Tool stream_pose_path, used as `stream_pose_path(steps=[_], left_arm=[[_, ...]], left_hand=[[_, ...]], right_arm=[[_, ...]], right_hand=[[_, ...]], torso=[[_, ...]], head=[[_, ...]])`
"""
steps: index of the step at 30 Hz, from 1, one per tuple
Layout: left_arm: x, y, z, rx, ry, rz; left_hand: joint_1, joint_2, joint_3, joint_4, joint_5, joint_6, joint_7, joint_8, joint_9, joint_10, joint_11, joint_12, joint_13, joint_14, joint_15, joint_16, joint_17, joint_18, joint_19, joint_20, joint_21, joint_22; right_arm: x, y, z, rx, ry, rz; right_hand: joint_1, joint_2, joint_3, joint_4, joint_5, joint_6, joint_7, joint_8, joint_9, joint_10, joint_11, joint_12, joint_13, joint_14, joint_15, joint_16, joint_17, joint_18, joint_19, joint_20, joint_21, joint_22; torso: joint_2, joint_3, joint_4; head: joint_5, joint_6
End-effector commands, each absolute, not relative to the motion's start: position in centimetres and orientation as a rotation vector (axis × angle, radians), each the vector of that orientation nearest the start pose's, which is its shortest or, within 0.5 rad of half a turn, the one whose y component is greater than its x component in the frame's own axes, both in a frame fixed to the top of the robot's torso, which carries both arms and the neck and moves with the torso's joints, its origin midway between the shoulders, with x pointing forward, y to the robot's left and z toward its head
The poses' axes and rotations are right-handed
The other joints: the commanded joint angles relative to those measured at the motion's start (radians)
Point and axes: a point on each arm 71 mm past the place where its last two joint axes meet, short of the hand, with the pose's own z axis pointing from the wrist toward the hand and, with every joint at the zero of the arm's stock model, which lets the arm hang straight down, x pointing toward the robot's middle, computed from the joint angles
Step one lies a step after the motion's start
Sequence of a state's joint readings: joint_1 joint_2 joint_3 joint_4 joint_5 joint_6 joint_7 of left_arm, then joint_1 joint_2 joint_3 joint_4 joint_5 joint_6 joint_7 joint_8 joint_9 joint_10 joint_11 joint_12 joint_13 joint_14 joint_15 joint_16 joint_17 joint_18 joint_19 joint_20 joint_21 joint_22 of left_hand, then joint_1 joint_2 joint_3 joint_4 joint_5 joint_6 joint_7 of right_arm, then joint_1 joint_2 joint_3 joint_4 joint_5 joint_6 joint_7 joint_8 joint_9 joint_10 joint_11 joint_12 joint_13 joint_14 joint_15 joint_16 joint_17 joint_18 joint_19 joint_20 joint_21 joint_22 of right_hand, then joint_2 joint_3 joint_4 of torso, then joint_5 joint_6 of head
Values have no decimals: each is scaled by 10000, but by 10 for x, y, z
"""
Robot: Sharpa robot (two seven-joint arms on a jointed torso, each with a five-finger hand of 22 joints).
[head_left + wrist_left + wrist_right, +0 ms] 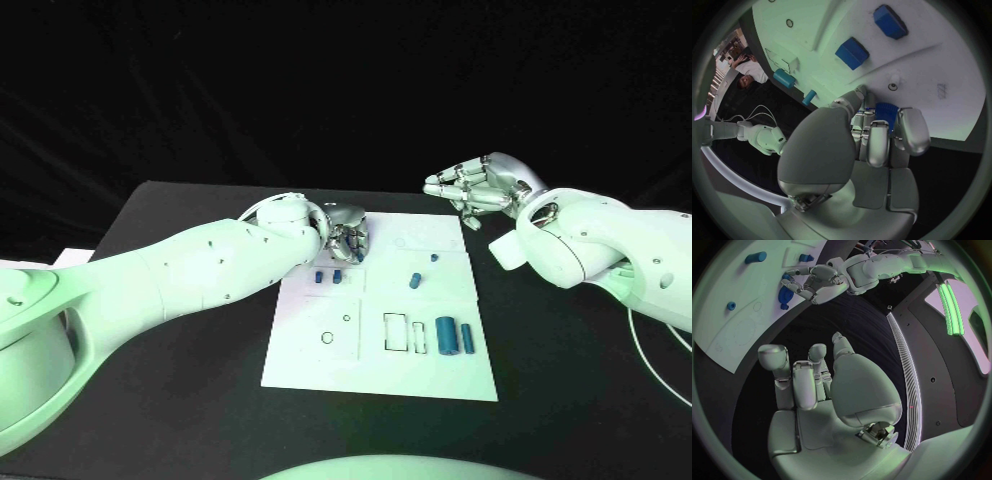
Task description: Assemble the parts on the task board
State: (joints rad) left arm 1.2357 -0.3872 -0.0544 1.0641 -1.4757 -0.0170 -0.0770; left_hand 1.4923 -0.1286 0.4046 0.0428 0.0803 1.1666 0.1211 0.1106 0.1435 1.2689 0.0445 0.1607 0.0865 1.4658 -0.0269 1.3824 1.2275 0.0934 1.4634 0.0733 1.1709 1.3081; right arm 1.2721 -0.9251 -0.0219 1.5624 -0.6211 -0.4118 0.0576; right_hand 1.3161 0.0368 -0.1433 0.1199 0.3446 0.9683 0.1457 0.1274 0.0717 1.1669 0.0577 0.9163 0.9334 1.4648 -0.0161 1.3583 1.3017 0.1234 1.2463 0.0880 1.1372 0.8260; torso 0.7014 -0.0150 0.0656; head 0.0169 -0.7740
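Observation:
The white task board (pixel 378 350) lies mid-table. My left hand (pixel 343 238) hovers over its far left corner and pinches a blue part (pixel 886 112) between thumb and fingers; the right wrist view shows that hand (pixel 814 282) with the blue part (pixel 786 292) under it. Two small blue blocks (pixel 327 275) lie just in front of the hand. Two small blue pieces (pixel 414 279) sit mid-board, and two blue cylinders (pixel 457 335) lie side by side near the right edge. My right hand (pixel 476 187) is raised beyond the far right corner, fingers loosely bent, holding nothing.
Outlined rectangular slots (pixel 402 333) and small rings (pixel 346 319) mark the board's near half. Black table (pixel 173 300) surrounds the board. A white cable (pixel 656 350) hangs by my right arm.

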Motion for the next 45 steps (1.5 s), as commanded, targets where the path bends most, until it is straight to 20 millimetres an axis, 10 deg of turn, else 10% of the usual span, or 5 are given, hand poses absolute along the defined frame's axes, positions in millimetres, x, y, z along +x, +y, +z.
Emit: stream_pose_path(steps=[1,28,45], left_arm=[[548,88,-209,3089,18678,-6399],[541,150,-193,687,19310,-6860],[541,146,-203,1052,19568,-6610]], left_hand=[[63,20,118,-47,9,88,-15,43,8,81,16,-71,22,347,-65,26,4,-137,117,-63,88,108],[-480,-160,434,-119,-27,146,3,-98,-58,162,51,-389,61,327,-29,-37,-188,-140,87,-32,133,203],[-515,-175,450,-128,-32,159,-11,-104,-62,181,41,-407,68,322,-32,-43,-206,-135,77,-30,112,196]], right_arm=[[495,-237,-141,6077,15888,10798],[496,-240,-142,6124,15934,10712],[496,-239,-143,6105,15958,10746]], right_hand=[[8,56,-34,7,69,-66,-15,36,-1,-57,-4,27,12,401,-26,-44,11,147,-66,-17,-65,-5],[8,56,-34,7,69,-66,-15,36,-1,-57,-4,27,12,401,-26,-44,11,147,-66,-17,-65,-5],[8,56,-34,7,69,-66,-15,36,-1,-57,-4,27,12,401,-26,-44,11,147,-66,-17,-65,-5]], torso=[[-10,-9,4],[-35,34,82],[-27,36,74]], head=[[-8,-4],[-15,-16],[1,-61]])
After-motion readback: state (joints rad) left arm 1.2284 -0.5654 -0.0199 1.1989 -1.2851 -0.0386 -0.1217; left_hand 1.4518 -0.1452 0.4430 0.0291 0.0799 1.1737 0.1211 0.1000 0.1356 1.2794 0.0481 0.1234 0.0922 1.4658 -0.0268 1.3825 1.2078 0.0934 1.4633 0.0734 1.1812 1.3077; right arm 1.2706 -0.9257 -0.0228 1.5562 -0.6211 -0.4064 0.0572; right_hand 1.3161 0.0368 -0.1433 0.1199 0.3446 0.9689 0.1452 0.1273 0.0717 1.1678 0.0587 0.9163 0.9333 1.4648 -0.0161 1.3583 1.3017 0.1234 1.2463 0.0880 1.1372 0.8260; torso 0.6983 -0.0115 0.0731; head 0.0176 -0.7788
